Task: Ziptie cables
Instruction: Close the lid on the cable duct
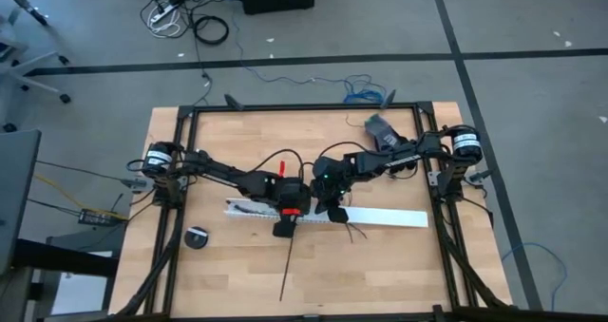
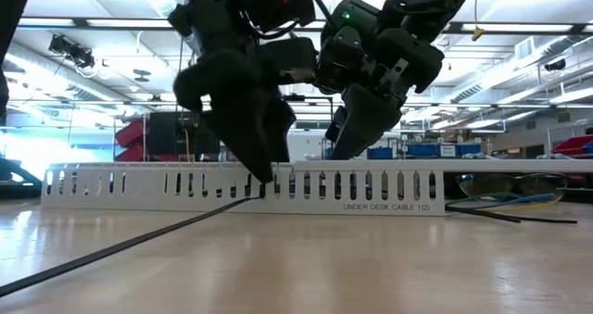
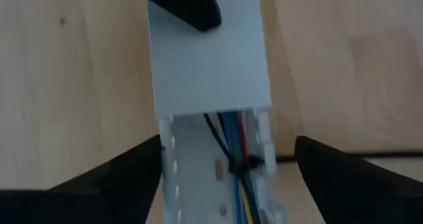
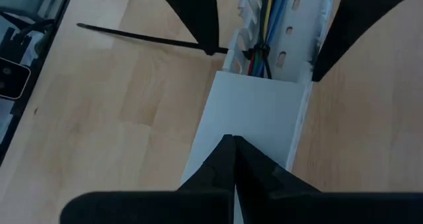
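Note:
A long white slotted channel (image 1: 389,217) lies across the table's middle, partly shut by a white cover (image 3: 205,65). In its uncovered part run the cables (image 3: 232,138), blue, yellow, red and black. The black ziptie (image 4: 145,37) is looped round them (image 4: 259,52). Its long tail goes out through the near wall and lies on the wood (image 1: 287,265). My left gripper (image 3: 228,145) is open, one finger on each side of the channel at the loop. My right gripper (image 4: 232,139) is shut over the cover, right beside the left gripper. My left gripper's near fingertip (image 4: 210,50) stands right at the ziptie's tail where it leaves the channel; whether it touches the tail I cannot tell. My right gripper presses its shut fingertips on the cover's top (image 4: 254,128), near the cover's end beside the cables. The fingers slant down from the table's right and far side. The cover lies flat on the channel.
A small round black thing (image 1: 197,237) lies on the wood near the left front. A grey object (image 1: 383,127) sits at the far right. Loose wire ends (image 2: 505,212) lie on the table by the channel's right part. Black frame rails (image 1: 180,217) line the table's sides.

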